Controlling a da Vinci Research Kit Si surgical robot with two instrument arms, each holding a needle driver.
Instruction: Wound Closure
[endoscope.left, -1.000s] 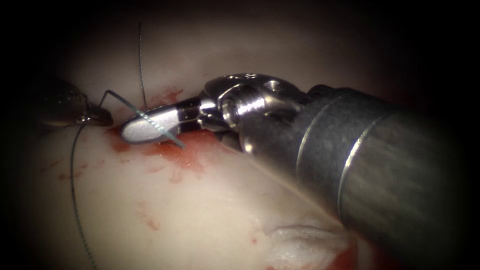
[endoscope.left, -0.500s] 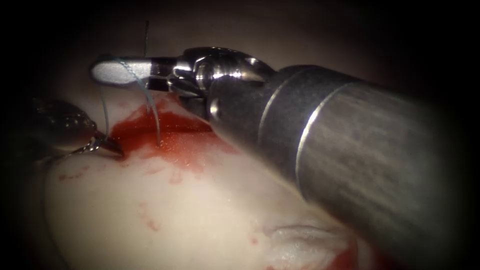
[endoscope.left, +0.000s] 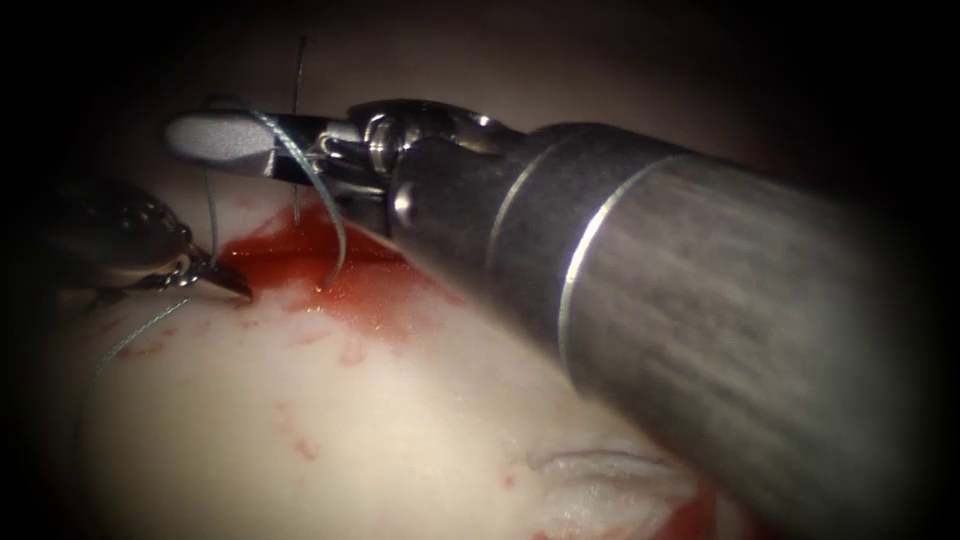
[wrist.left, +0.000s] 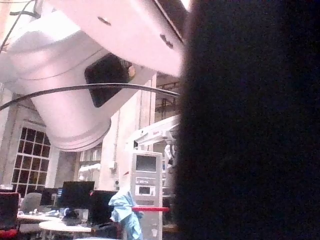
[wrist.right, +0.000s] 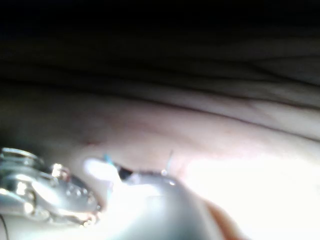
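- Right tool (endoscope.left: 215, 138) comes in from the right above the red fluid (endoscope.left: 330, 265); its jaws look closed, with thread (endoscope.left: 310, 180) looped over them, but whether they pinch it I cannot tell
- Left tool (endoscope.left: 225, 280) sits at the left edge of the fluid, its tip nipped shut on the thread where a strand drops from the right jaws
- From there thread trails down and left across the tissue (endoscope.left: 380, 420)
- Needle: I cannot make it out
- Thread judged light, limp and slick with fluid; likely to slip or fray under a hard pinch, so hold it flat between the jaws, clear of any knot
- Tissue looks soft and wet, liable to tear if the thread is hauled sideways
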